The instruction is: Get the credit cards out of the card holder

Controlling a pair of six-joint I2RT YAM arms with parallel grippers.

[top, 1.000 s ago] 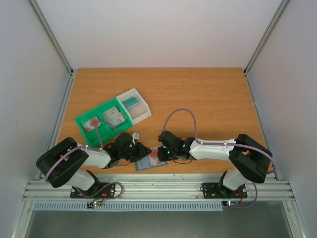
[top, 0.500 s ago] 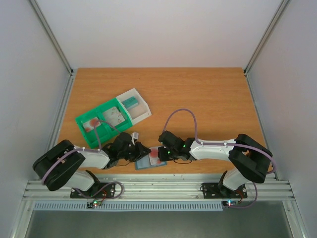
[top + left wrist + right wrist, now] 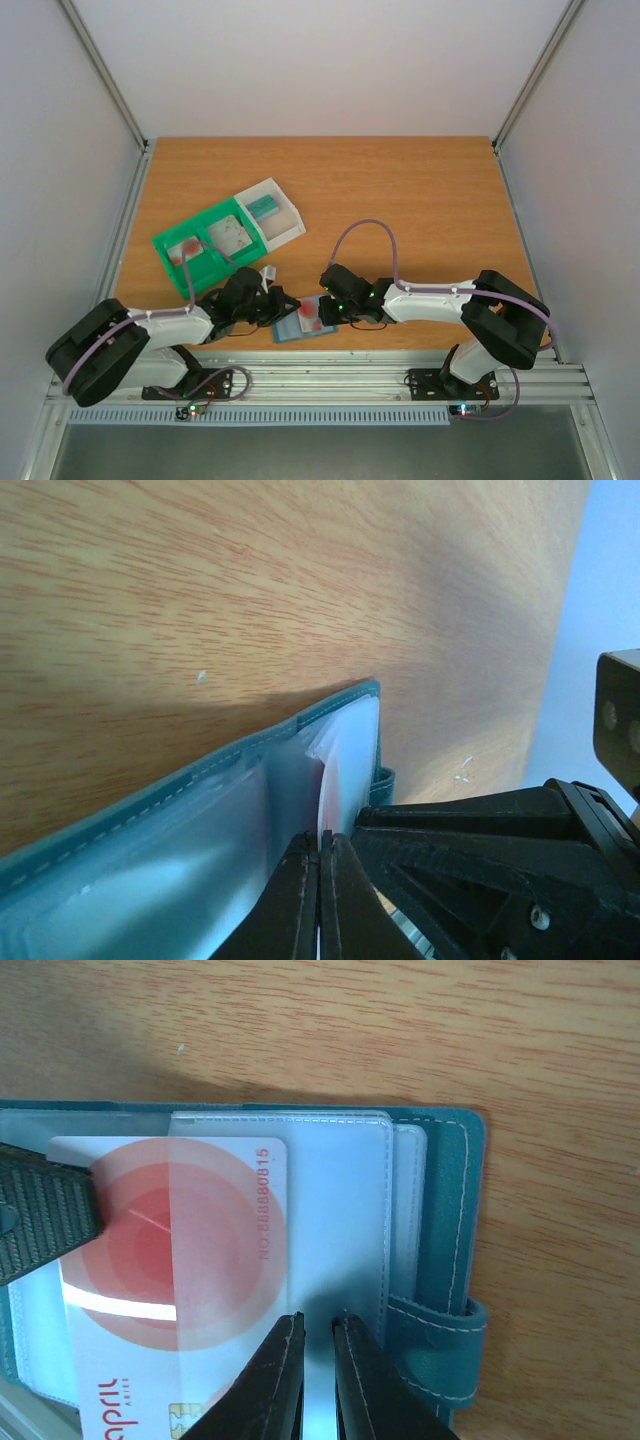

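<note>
The credit card (image 3: 180, 1250), half out of the open card holder (image 3: 450, 1210) at the near edge of the table (image 3: 420, 190), is pinched tight by the left gripper (image 3: 320, 850) while the right gripper (image 3: 318, 1340), nearly closed, apparently anchors the pocket (image 3: 340, 1210).

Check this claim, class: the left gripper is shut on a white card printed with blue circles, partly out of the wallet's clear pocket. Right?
Not quite: the right wrist view shows red circles, not blue. The left gripper is shut on that white card, partly out of the clear pocket of the wallet.
</note>
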